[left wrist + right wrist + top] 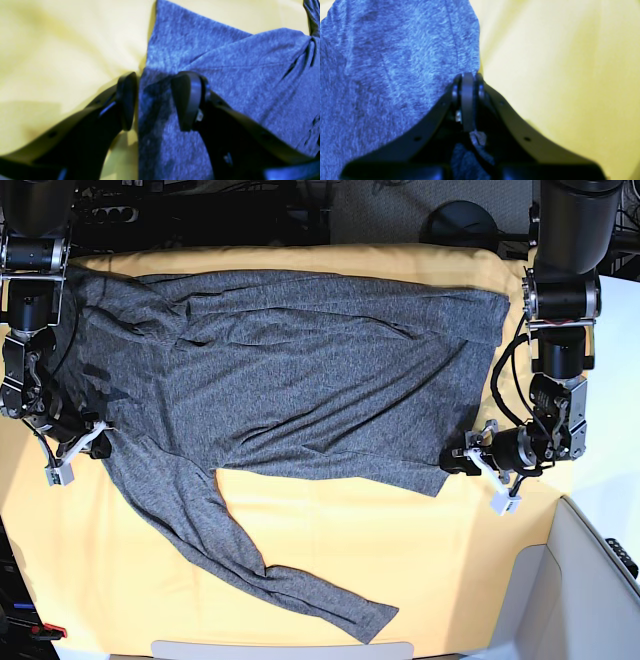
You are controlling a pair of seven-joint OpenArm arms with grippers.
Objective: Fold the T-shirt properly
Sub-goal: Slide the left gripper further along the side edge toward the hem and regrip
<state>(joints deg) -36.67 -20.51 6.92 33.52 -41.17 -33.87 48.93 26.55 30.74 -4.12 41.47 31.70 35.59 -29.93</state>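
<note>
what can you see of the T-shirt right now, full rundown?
The T-shirt is plain heathered dark-grey knit with long sleeves, spread mostly flat and wrinkled across the yellow-orange cloth sheet. One sleeve trails diagonally toward the near edge. In the base view, the left gripper straddles the shirt's right edge with its jaws apart, and the right gripper is shut at its left edge; a scrap of grey fabric shows between those jaws.

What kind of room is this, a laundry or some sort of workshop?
Most likely a robotics lab, not a laundry: a heathered dark-grey long-sleeved knit T-shirt lies on a yellow-orange cloth sheet between two black machine arms, with tangled cables at the far edge.
</note>
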